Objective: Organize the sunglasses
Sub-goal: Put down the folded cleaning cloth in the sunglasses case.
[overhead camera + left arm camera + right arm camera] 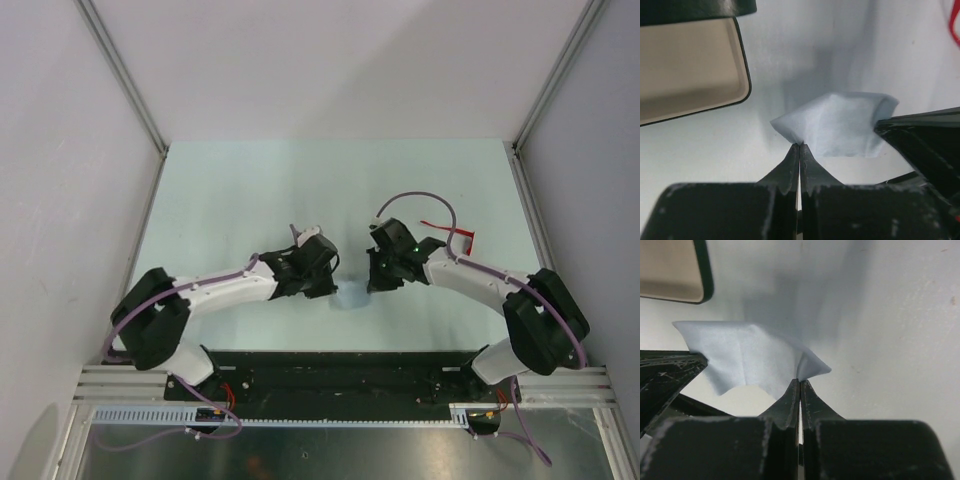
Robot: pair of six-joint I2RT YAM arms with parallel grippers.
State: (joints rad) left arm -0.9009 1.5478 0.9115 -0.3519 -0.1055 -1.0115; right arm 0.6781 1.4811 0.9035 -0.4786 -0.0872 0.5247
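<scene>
The red sunglasses [452, 234] lie on the table right of centre, behind my right arm. A sliver of their red frame [955, 25] shows at the top right edge of the left wrist view. A grey-blue cloth [352, 297] hangs stretched between my two grippers. My left gripper [799, 145] is shut on one corner of the cloth [840, 125]. My right gripper [800, 380] is shut on the opposite corner of the cloth [755, 355]. In the top view the left gripper [334, 284] and right gripper [372, 282] face each other, close together.
A black case with a beige lining lies open near the cloth; it shows in the left wrist view [690, 75] and the right wrist view [670, 270]. The pale table [250, 190] is bordered by white walls with metal rails.
</scene>
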